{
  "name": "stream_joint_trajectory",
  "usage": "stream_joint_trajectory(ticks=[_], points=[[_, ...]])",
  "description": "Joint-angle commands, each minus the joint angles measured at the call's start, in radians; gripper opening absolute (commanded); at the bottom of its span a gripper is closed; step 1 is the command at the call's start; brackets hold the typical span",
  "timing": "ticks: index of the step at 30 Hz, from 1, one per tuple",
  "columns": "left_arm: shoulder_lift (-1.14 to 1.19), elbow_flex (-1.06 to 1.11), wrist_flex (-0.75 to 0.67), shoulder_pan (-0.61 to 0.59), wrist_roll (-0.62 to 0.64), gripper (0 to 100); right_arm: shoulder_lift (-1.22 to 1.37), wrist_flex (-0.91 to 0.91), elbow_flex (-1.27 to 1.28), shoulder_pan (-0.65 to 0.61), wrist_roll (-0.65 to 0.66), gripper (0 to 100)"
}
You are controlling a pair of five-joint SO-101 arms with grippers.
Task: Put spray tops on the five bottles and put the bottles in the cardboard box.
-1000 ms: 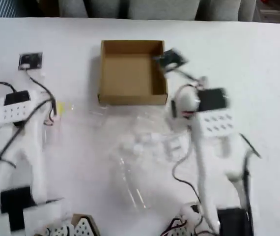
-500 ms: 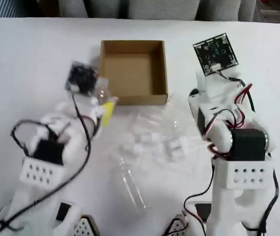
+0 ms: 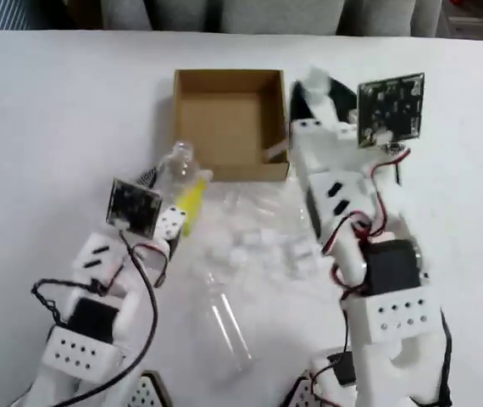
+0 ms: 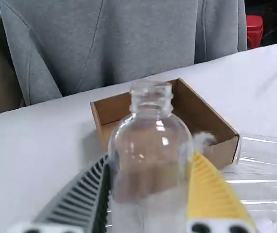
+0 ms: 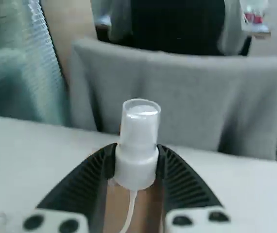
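Note:
My left gripper [image 4: 150, 167] is shut on a clear bottle [image 4: 150, 138] with a bare open neck, held upright between a grey and a yellow finger. In the high view this bottle [image 3: 180, 163] stands just off the front left corner of the cardboard box [image 3: 182, 127], which has nothing in it, and my left gripper [image 3: 184, 188] is below it. My right gripper [image 5: 137, 162] is shut on a white spray top [image 5: 138, 136], its thin tube hanging down. In the high view my right gripper [image 3: 309, 91] holds the spray top [image 3: 314, 80] beside the box's right wall.
A heap of clear bottles and white spray tops [image 3: 263, 242] lies on the white table in front of the box, between the two arms. One more clear bottle [image 3: 224, 320] lies alone nearer the front edge. A grey chair back [image 4: 119, 43] stands behind the table.
The left arm swung in from the left and now holds the bottle by the box's front left corner. The right arm rose off the heap and stretched to the box's right side with the spray top.

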Motion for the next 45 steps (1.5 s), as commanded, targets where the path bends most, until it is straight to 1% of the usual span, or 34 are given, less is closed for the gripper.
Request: stream_joint_trajectory(ticks=[1, 3, 5, 9, 11, 13, 16, 18, 21, 30, 35, 45], points=[[-0.082, 0.063, -0.084, 0.035, 0.011, 2, -0.021, -0.179, -0.029, -0.127, -0.018, 1.7], [-0.119, 0.097, -0.084, 0.054, 0.011, 2, -0.004, -0.216, -0.072, -0.189, -0.018, 1.7], [-0.159, 0.135, -0.084, 0.064, 0.011, 3, 0.025, -0.203, -0.143, -0.243, -0.018, 1.7], [-0.271, 0.204, -0.084, 0.061, 0.008, 3, 0.107, -0.102, -0.298, -0.317, -0.015, 1.6], [-0.338, 0.241, -0.080, 0.059, 0.009, 3, 0.147, -0.024, -0.362, -0.334, 0.017, 1.6], [-0.403, 0.272, -0.072, 0.058, 0.009, 3, 0.171, 0.041, -0.396, -0.337, 0.091, 1.6], [-0.464, 0.267, 0.005, 0.058, 0.009, 3, 0.179, 0.094, -0.402, -0.335, 0.144, 1.6], [-0.483, 0.265, 0.038, 0.056, 0.008, 3, 0.179, 0.136, -0.402, -0.331, 0.150, 1.6], [-0.483, 0.265, 0.052, 0.056, 0.005, 3, 0.179, 0.173, -0.408, -0.329, 0.152, 1.6], [-0.483, 0.265, 0.054, 0.056, 0.003, 3, 0.136, 0.180, -0.408, -0.334, 0.153, 1.6], [-0.483, 0.265, 0.054, 0.056, 0.003, 3, 0.134, 0.229, -0.404, -0.335, 0.146, 1.6], [-0.483, 0.265, 0.063, 0.056, 0.003, 3, 0.136, 0.236, -0.402, -0.338, 0.144, 1.6]])
